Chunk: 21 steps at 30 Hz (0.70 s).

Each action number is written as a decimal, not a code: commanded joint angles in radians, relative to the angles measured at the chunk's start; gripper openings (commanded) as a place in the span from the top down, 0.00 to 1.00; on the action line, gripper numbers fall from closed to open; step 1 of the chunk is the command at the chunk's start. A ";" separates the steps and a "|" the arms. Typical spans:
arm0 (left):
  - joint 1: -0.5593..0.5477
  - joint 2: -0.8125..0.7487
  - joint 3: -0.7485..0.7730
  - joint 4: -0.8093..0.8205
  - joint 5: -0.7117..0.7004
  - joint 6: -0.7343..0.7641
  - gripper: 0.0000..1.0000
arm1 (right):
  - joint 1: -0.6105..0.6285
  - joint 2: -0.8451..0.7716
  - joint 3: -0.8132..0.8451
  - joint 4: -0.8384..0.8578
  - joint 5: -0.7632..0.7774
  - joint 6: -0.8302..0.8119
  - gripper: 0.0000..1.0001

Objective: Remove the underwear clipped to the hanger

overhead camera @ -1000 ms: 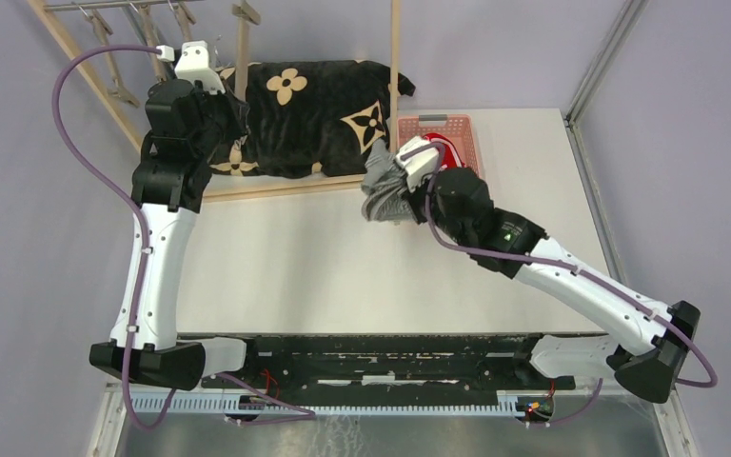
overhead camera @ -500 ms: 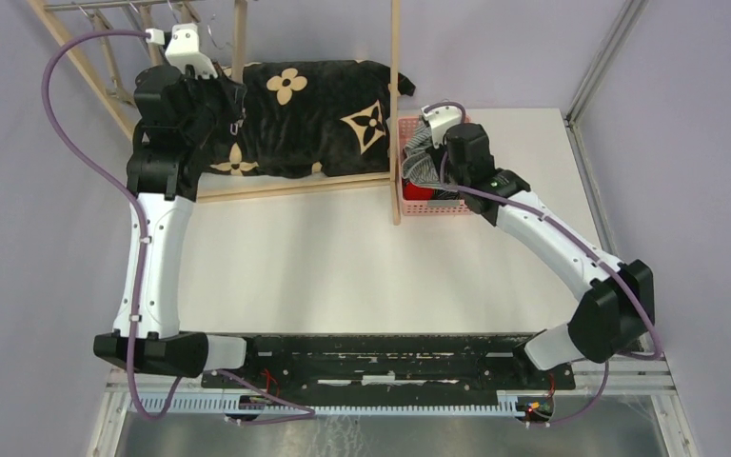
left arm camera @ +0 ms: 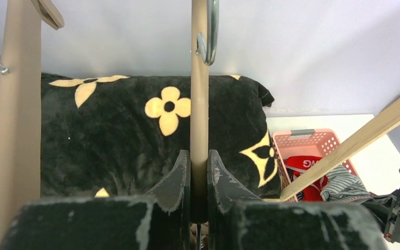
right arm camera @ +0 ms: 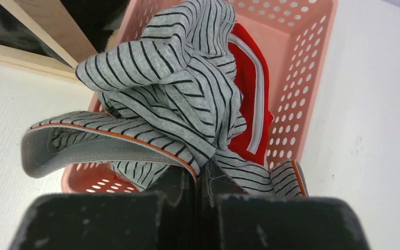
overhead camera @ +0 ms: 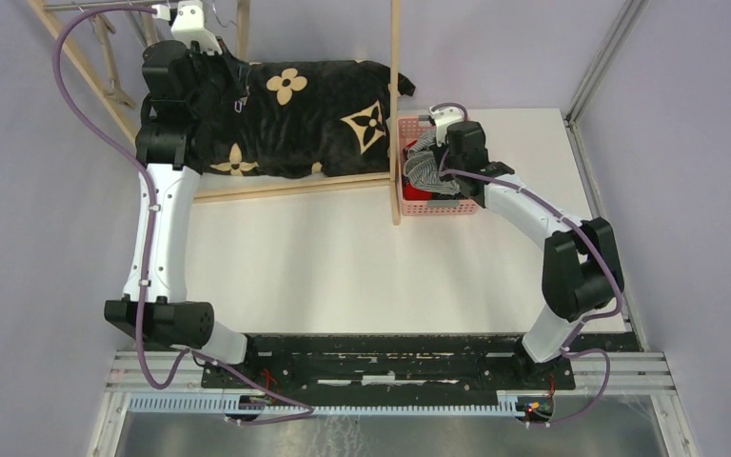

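My right gripper (right arm camera: 199, 174) is shut on the grey underwear (right arm camera: 166, 83), a pair of fine-striped shorts, and holds it bunched over the pink basket (right arm camera: 312, 52). In the top view this gripper (overhead camera: 435, 157) is above the basket (overhead camera: 438, 208) with the grey cloth (overhead camera: 424, 171). The red underwear (right arm camera: 247, 78) lies inside the basket, and it also shows in the left wrist view (left arm camera: 304, 166). The navy underwear is partly in view in the basket. My left gripper (left arm camera: 199, 172) is shut on the beige wooden hanger bar (left arm camera: 199, 104), which has a metal hook at its top. It is at the back left in the top view (overhead camera: 227, 81).
A black cushion with beige flowers (overhead camera: 305, 114) lies behind the wooden rack's base. A rack post (overhead camera: 395, 95) stands just left of the basket. More wooden bars lean at the far left (overhead camera: 76, 57). Walls close in at the back and both sides.
My right arm has carried the grey underwear from left of the post to over the pink basket. My left gripper has moved farther back with the hanger.
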 commanded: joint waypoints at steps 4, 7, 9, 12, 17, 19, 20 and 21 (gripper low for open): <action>0.014 0.055 0.106 0.092 -0.004 -0.036 0.97 | -0.014 0.030 0.052 0.085 -0.056 0.025 0.99; 0.020 0.083 0.131 0.106 -0.013 -0.042 0.97 | -0.015 0.037 0.058 0.088 -0.056 0.020 0.99; 0.024 0.116 0.181 0.079 -0.013 -0.044 0.97 | -0.016 0.042 0.060 0.090 -0.051 0.019 1.00; 0.027 0.166 0.241 0.046 -0.030 -0.045 0.97 | -0.021 0.051 0.060 0.100 -0.050 0.020 0.99; 0.031 0.212 0.270 0.008 -0.055 -0.056 0.89 | -0.026 0.068 0.089 0.097 -0.069 0.019 0.99; 0.032 0.220 0.256 -0.007 -0.058 -0.055 0.80 | -0.027 0.078 0.107 0.091 -0.070 0.016 0.99; 0.031 0.217 0.245 -0.005 -0.058 -0.054 0.77 | -0.029 0.081 0.114 0.091 -0.070 0.015 1.00; 0.031 0.213 0.230 -0.002 -0.058 -0.053 0.76 | -0.030 0.081 0.117 0.092 -0.072 0.016 1.00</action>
